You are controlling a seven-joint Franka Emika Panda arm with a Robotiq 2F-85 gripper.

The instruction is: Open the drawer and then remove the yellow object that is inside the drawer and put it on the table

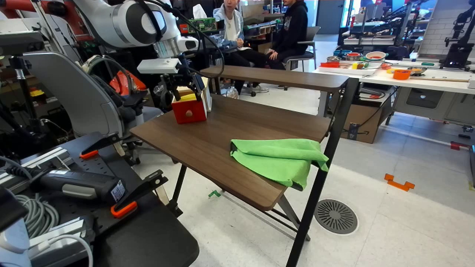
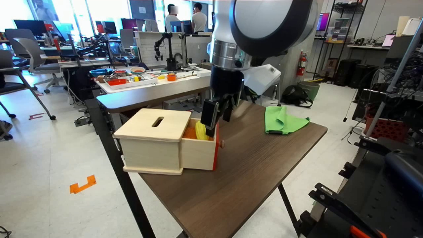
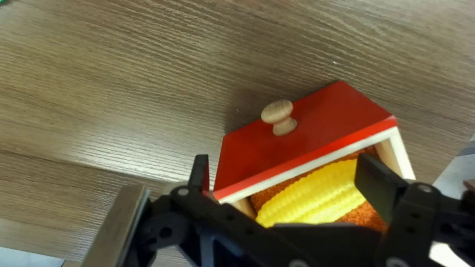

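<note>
Under the drawer (image 3: pixel 308 133) lies the brown counter (image 1: pixel 230 122); well apart from the drawer, a green cloth (image 1: pixel 274 159) rests on it. Beyond the drawer, in an exterior view, a person in black (image 1: pixel 297 26) sits. The drawer stands open from a pale wooden box (image 2: pixel 150 155); inside, the yellow corn (image 3: pixel 315 193) lies on an orange-brown bottom (image 3: pixel 365 216). Over the drawer I hold my hand (image 3: pixel 285 172) spread wide.
</note>
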